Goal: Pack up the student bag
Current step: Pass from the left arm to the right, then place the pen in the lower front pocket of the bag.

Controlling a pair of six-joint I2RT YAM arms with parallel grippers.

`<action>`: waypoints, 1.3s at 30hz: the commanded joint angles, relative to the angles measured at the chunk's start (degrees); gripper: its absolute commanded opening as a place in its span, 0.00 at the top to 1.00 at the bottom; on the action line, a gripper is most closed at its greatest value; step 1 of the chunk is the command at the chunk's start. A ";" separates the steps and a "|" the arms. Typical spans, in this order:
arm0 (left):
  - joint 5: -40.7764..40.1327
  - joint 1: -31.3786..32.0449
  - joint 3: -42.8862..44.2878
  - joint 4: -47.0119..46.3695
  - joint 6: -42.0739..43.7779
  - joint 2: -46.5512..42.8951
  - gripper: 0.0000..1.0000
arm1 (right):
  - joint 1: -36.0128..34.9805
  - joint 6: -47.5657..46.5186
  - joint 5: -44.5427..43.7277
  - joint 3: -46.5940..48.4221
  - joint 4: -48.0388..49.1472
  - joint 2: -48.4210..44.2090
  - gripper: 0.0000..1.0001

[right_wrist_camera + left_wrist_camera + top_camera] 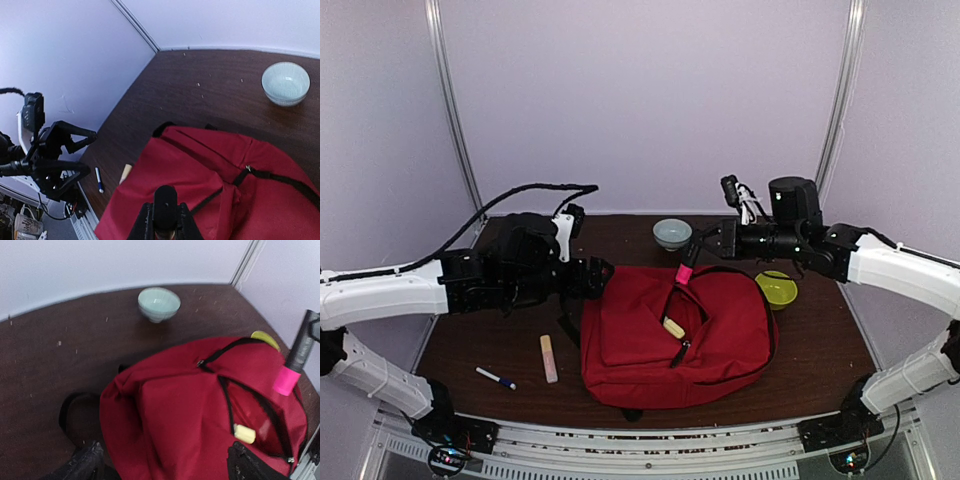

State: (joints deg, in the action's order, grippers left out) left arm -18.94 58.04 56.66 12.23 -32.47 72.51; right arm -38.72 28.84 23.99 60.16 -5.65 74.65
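The student bag (720,340) is a big red backpack lying flat mid-table, its top zipper open. A pale yellow highlighter (673,328) pokes out of the opening. My right gripper (700,246) hovers over the bag's far edge, shut on a black marker with a pink cap (684,272) that points down at the opening. In the right wrist view the marker (165,200) sits clamped between the fingers (145,225). My left gripper (600,272) is open at the bag's left edge. Its fingertips (85,465) are in the air above the red fabric (175,410).
A pale blue bowl (672,233) stands behind the bag and a yellow-green bowl (776,289) at its right. Left of the bag lie a pale pink stick (549,358) and a blue-and-white pen (495,378). Light walls enclose the table's back and sides.
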 commanded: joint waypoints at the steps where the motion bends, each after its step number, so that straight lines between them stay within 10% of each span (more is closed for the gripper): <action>1: 9.85 -1.99 -1.88 5.75 -6.59 6.29 0.12 | -0.13 0.75 2.47 -5.02 -3.99 1.35 1.00; 21: 16.29 -1.97 -0.52 6.38 -5.46 15.85 0.20 | -7.03 9.08 17.39 -7.78 2.84 17.84 1.00; 30: 13.81 -1.97 1.96 10.27 -4.12 11.88 0.20 | -6.36 1.06 6.18 -3.45 -8.90 19.48 0.62; 39: 10.15 -1.97 1.87 13.75 -3.44 7.80 0.19 | -7.28 -9.79 -10.74 5.68 -26.32 12.98 0.48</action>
State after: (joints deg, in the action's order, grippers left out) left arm -6.33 55.99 57.43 23.97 -36.93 82.06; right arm -45.50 25.19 23.18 61.14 -22.02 91.94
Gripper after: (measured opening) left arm 0.802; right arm 0.509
